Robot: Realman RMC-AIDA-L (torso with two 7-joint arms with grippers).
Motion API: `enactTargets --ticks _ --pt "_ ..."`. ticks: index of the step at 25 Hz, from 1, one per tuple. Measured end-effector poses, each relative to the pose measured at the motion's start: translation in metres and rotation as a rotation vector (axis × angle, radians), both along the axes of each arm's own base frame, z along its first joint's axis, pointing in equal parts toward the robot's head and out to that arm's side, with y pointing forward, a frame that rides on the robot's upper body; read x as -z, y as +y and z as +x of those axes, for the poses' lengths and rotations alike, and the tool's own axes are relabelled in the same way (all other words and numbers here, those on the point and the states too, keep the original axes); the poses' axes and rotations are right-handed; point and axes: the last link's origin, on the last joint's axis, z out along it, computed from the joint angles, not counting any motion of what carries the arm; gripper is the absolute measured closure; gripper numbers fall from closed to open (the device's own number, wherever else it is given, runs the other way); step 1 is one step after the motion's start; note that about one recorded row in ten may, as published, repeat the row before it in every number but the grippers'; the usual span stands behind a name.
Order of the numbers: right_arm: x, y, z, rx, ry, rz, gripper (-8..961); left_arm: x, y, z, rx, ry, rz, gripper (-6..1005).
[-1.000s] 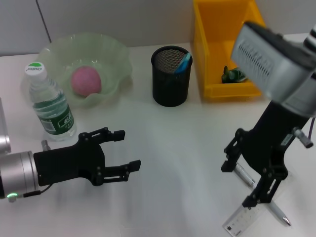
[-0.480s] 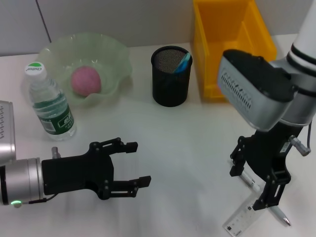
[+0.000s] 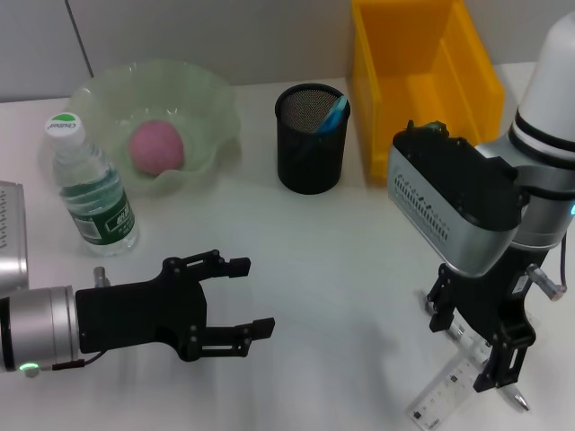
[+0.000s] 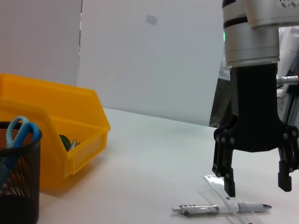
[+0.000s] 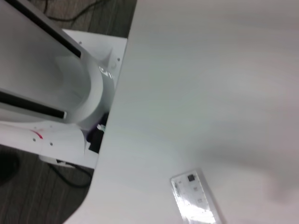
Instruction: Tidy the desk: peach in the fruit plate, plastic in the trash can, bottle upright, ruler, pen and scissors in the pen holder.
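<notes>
The pink peach [image 3: 157,146] lies in the green fruit plate [image 3: 211,99]. Beside the plate, the bottle [image 3: 90,189] stands upright. Blue-handled scissors [image 3: 334,112] stick out of the black mesh pen holder [image 3: 310,144]. The clear ruler [image 3: 445,397] and the pen [image 3: 517,398] lie crossed near the front right edge. My right gripper [image 3: 467,346] hangs open just above them, one finger on each side of the ruler [image 4: 216,183]. Green plastic [image 4: 65,142] sits in the yellow trash can [image 3: 422,81]. My left gripper [image 3: 250,296] hovers open at the front left, holding nothing.
The ruler [image 5: 196,196] lies close to the table's front edge, with the robot base and floor beyond. The yellow bin [image 4: 70,126] stands right beside the pen holder [image 4: 16,172]. Bare table lies between the two grippers.
My right arm has swung toward the front edge and its gripper has come down over the pen and ruler. The left gripper shifted slightly right, then stayed still.
</notes>
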Motion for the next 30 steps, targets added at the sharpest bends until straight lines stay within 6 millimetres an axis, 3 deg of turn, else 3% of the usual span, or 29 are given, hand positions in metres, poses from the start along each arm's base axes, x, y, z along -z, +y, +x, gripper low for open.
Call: enactTargets --ticks 30 --pt "0.026 -0.009 0.007 -0.147 -0.154 -0.063 142 -0.001 0.002 0.001 -0.026 -0.015 0.004 139"
